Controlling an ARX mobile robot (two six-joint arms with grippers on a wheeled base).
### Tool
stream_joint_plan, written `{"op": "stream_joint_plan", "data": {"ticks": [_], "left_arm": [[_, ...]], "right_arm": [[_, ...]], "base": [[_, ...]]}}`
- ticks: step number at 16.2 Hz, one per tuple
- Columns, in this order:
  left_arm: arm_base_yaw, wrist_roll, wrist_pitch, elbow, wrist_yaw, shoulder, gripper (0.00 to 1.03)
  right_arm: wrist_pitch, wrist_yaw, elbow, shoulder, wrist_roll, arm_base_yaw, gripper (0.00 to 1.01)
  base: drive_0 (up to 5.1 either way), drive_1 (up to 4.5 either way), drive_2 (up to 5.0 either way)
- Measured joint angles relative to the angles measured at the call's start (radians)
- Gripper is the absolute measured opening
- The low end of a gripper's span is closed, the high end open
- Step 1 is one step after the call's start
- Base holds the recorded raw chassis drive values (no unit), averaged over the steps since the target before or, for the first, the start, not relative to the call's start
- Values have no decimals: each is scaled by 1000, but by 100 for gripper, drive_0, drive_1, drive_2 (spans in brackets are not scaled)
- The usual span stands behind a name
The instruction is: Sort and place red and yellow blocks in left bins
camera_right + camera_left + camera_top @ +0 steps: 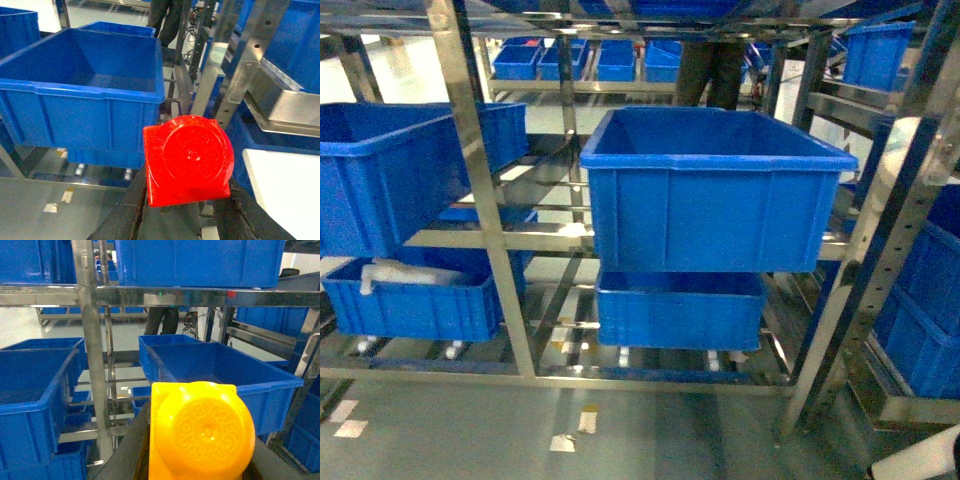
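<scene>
Clamped stud-outward between the left gripper's (200,475) dark fingers, a yellow block (200,432) faces the shelving; the right gripper (187,220) likewise pinches a red block (187,160), both apparently carried toward the blue bins (715,190) beyond.

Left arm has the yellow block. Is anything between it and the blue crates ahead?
A steel rack post stands upright ahead-left of the yellow block, between the left crate and the open crate on the right. Nothing visible covers either crate's opening, but a shelf rail crosses above them.
</scene>
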Motion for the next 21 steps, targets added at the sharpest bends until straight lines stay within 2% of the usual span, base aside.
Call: {"op": "stream_joint_plan", "data": {"ticks": [21], "left_arm": [[0, 0, 2, 0, 0, 0, 27]], "right_arm": [[-1, -4, 2, 0, 0, 0, 28]], "base": [[-473, 360, 139]]}}
